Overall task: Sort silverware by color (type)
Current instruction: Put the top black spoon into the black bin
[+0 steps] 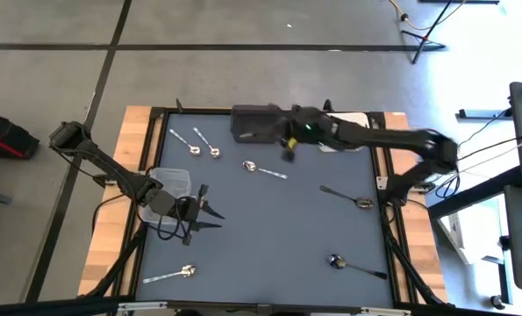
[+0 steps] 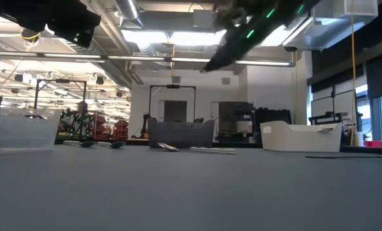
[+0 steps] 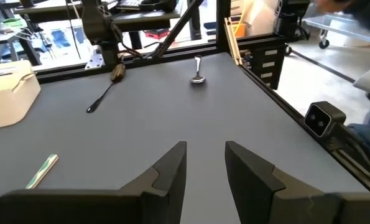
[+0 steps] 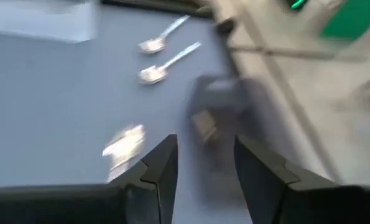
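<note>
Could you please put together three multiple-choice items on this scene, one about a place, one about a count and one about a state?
1. Where does the clear bin sit?
A. At the table's left edge, by the left arm
B. At the table's right edge
C. In the table's middle

2. How many spoons lie loose on the mat in the high view?
A. Two
B. Six
C. Ten

3. How is the left claw?
A. Shut on a spoon
B. Open and holding nothing
C. Out of view

Answers:
1. A, the high view shows it beside the left arm.
2. B: a pair at upper left, one near the middle, two on the right, one at lower left.
3. B, the left wrist view shows bare mat between its fingers.
</note>
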`<control>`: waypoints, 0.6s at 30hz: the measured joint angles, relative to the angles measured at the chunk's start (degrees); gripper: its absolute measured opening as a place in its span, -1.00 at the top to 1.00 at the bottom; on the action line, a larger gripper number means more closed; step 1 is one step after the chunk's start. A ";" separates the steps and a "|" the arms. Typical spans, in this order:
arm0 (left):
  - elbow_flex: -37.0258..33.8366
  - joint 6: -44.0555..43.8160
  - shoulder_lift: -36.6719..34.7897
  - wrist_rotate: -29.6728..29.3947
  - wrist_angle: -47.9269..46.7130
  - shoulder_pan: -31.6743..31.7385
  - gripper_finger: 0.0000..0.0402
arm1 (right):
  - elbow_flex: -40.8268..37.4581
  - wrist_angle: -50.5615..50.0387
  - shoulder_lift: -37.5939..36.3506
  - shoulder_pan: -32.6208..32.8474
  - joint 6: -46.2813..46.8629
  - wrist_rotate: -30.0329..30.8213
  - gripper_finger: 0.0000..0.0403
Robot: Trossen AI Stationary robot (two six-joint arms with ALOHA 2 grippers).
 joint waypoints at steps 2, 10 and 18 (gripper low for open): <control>0.00 -0.49 0.00 -0.26 0.03 0.00 0.47 | 0.00 -10.19 -5.35 3.67 4.61 0.05 0.28; 0.00 -0.71 0.02 -3.67 4.20 0.04 0.47 | -1.99 -39.35 -17.90 18.81 27.49 5.43 0.28; 0.00 -0.77 0.02 -5.64 4.68 1.11 0.47 | -10.22 -52.53 -19.13 23.85 40.64 8.52 0.28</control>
